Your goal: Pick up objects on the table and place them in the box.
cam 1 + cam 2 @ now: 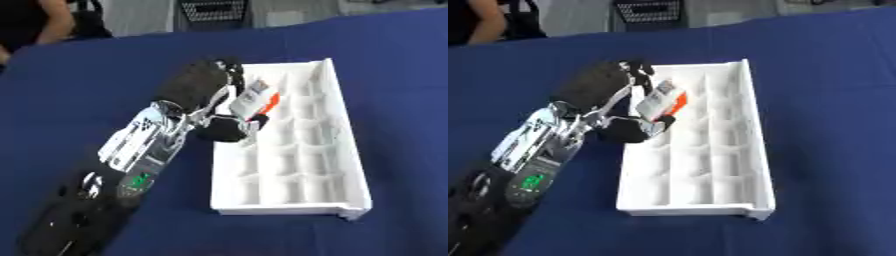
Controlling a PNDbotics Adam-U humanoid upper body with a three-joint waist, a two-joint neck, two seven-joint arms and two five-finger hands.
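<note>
Box [346, 150] lies just right of the left hand [610, 95], which pinches a white-and-orange packet [661, 102] over its far-left compartments.

A blue cloth [376, 60] covers the bench from edge to edge and lies mostly smooth. Beyond the far edge, near the middle, stands a dark mesh basket [214, 11] with a grid pattern, on a grey floor. At the far left corner a person in dark clothing [31, 22] sits just behind the bench, one bare arm hanging down by the cloth's edge; they touch nothing on the bench. To the right of the basket, past the far edge, a light surface [293, 17] shows, too blurred to make out.
</note>
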